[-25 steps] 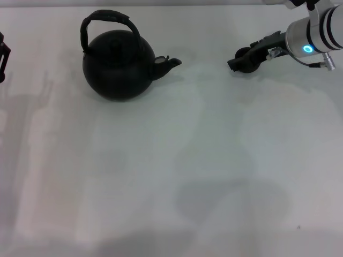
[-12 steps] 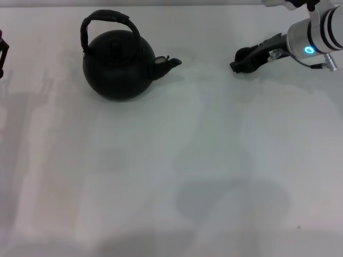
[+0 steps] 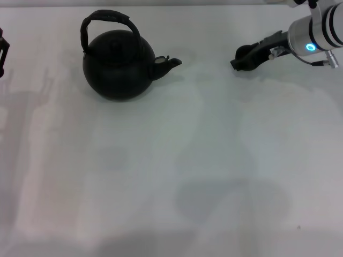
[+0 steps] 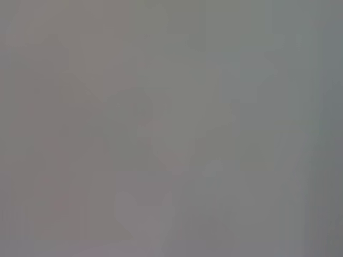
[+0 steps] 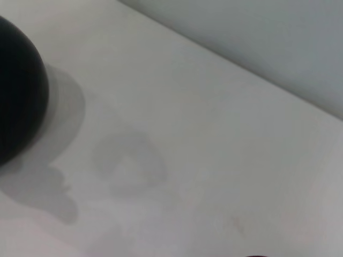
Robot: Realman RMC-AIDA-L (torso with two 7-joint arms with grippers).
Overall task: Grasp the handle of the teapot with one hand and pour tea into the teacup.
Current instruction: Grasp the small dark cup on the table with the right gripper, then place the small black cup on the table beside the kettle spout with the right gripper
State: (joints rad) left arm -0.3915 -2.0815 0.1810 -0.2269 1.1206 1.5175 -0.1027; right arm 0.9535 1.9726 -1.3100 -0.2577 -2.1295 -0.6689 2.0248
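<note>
A white table (image 3: 171,176) fills the head view. At its far left edge a sliver of the left gripper (image 3: 2,56) shows as a dark shape, mostly cut off; whether its fingers are open or closed cannot be told. The left wrist view shows only a plain grey blur.

To the right of it, in the far left part of the table, the teapot (image 3: 117,67) stands upright — a round matte-black pot with its lid on, so nothing of its contents can be seen. The handle (image 3: 104,19) arches over the top, tilted slightly toward the left, and nothing touches it. The stubby spout points right. In the right wrist view a curved black edge of the teapot (image 5: 19,91) appears at one side, casting a soft shadow on the table.

Farther right, well apart from the spout, the right gripper (image 3: 238,60) hangs at the far right of the table, its dark fingers pointing left toward the teapot. A blue ring light glows on the white wrist behind it. The fingers overlap from this angle, so their state cannot be told. No separate teacup can be made out — the dark shape at the fingertips is unclear.

Compared with a second ago, the right gripper has barely moved; the teapot has not moved.
</note>
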